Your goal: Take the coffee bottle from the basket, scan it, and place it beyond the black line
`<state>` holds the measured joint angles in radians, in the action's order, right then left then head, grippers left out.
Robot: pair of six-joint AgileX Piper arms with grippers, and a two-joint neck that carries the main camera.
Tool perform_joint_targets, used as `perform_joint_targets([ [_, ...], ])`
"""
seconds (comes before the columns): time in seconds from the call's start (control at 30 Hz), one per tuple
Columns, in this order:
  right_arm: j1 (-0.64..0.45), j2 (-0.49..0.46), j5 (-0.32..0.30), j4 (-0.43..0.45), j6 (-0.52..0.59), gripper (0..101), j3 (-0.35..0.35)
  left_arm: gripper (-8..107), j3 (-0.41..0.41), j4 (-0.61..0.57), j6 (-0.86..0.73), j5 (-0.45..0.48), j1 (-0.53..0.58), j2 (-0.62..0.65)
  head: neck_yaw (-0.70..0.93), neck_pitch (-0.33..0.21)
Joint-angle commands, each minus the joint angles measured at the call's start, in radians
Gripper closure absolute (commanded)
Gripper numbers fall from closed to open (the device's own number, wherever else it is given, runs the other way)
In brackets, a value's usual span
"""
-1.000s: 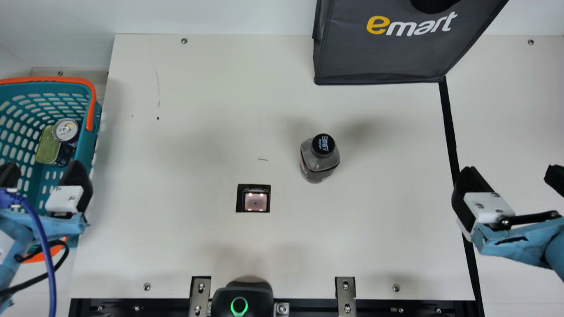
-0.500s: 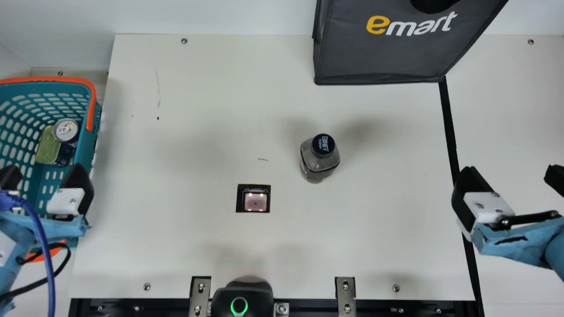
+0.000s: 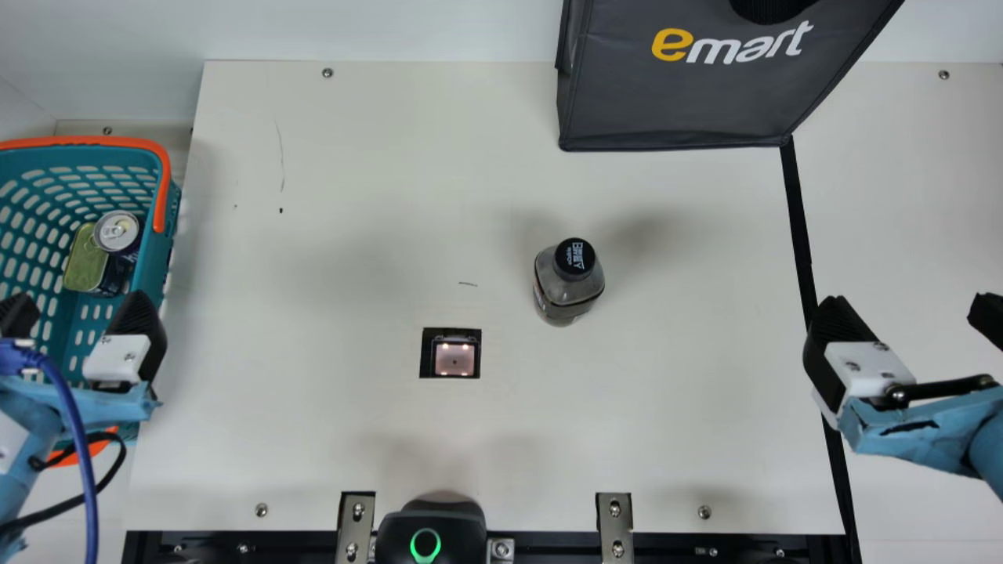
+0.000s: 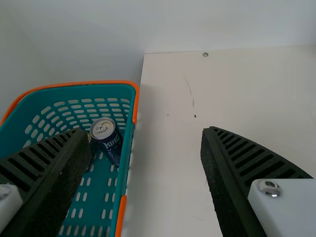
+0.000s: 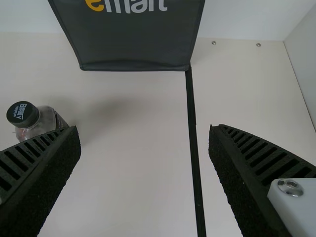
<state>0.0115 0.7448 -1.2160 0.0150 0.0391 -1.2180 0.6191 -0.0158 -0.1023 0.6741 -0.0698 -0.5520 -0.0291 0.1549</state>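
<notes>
Desk point(image 3: 353, 235) has bottle point(image 3: 570, 290) upright between scanner point(image 3: 454, 359) and line point(image 3: 799, 227), left gripper point(image 3: 79, 302) and right gripper point(image 3: 911, 304) jaws open; likely handover, right grasps next.

The left hand's point(image 3: 80, 301) black ribbed fingers stand wide apart. A dark blue can point(image 4: 111, 145) sits toward two o'clock in the teal basket point(image 4: 129, 143), a dark, mostly hidden item point(image 4: 92, 148) just beside it; at the basket's three o'clock lies the cream counter point(image 4: 168, 163).
</notes>
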Motion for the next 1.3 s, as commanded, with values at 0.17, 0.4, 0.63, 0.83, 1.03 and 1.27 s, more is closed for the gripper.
perform_joint_targets([
  [0.17, 0.000, 0.000, 0.000, 0.000, 0.000, 11, 0.000, 9, 0.000, 0.000, 0.000, 0.000, 0.000, 0.000, 0.002, -0.017],
  [0.4, 0.010, 0.009, 0.001, 0.000, 0.004, 11, -0.005, 9, 0.000, 0.000, 0.000, 0.000, 0.000, 0.000, 0.002, -0.017],
  [0.63, 0.048, 0.046, 0.019, 0.000, 0.012, 11, -0.006, 9, 0.000, 0.000, 0.000, 0.000, 0.000, 0.000, 0.002, -0.017],
  [0.83, 0.089, 0.078, 0.048, 0.005, 0.005, 11, 0.013, 9, 0.000, 0.000, 0.000, 0.000, 0.000, 0.000, 0.002, -0.017],
  [1.03, 0.141, 0.111, 0.084, 0.016, -0.016, 11, 0.034, 9, 0.000, 0.000, 0.000, 0.000, 0.000, 0.000, 0.002, -0.017],
  [1.27, 0.204, 0.157, 0.134, 0.025, -0.042, 11, 0.056, 9, 0.000, 0.000, 0.000, 0.000, 0.000, 0.000, 0.002, -0.017],
])
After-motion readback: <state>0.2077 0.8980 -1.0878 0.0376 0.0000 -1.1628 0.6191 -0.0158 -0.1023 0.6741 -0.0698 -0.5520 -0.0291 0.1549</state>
